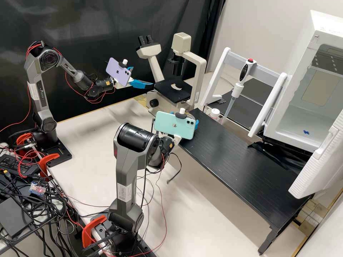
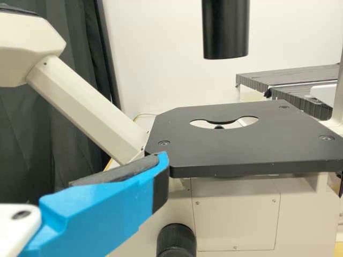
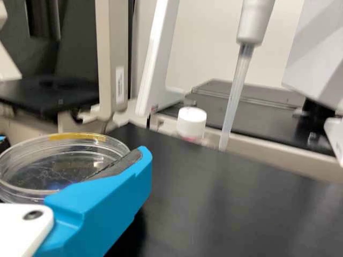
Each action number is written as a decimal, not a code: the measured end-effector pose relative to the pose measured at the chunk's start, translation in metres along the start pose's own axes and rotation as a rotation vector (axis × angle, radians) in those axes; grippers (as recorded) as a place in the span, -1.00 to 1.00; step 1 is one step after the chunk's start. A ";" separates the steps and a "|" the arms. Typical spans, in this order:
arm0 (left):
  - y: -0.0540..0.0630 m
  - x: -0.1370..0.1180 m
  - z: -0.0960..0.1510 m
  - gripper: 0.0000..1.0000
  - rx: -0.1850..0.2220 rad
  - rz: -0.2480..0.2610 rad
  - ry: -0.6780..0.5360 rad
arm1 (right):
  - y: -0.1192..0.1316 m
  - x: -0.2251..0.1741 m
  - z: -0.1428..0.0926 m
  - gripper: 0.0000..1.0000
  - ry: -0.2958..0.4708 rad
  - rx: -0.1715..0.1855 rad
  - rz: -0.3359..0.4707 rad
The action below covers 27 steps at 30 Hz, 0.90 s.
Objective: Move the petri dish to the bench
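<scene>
The left gripper (image 1: pixel 143 76) is hanging beside the microscope (image 1: pixel 175 94), fingers spread; the right gripper (image 3: pixel 74 151) is pinching the petri dish (image 3: pixel 47 168) near the black bench (image 3: pixel 241 209). The grasp is looking done — setting down and release are remaining. Beyond, a white-capped bottle (image 3: pixel 191 123) and pipette (image 3: pixel 233 96) are standing close (likely snags if the dish is straying).

The petri dish (image 3: pixel 59 166) looks clear and glossy. In the high view, the black curtain (image 1: pixel 103 21) at upper left has a soft sheen, the pale benchtop (image 1: pixel 89 132) at lower middle is smooth and matt, and the microscope stage (image 1: pixel 170 91) at upper middle is matt black.
</scene>
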 end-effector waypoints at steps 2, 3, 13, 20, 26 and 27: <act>0.000 0.000 0.000 1.00 0.000 0.000 0.000 | -0.002 -0.003 0.002 -1.00 0.003 0.000 0.003; 0.000 0.000 0.000 1.00 0.000 0.000 0.000 | -0.003 -0.003 0.003 -1.00 0.007 -0.002 0.008; 0.000 0.000 0.000 1.00 0.000 0.000 0.000 | -0.005 -0.002 0.005 1.00 0.009 -0.030 0.020; 0.000 0.000 0.000 1.00 0.000 0.000 0.000 | 0.002 -0.011 0.006 1.00 0.001 -0.044 0.046; 0.000 0.000 0.000 1.00 0.000 0.000 0.000 | 0.020 -0.043 -0.003 1.00 0.049 -0.063 0.131; 0.000 0.000 0.000 1.00 0.000 0.000 0.000 | 0.025 -0.050 -0.007 1.00 0.074 -0.071 0.153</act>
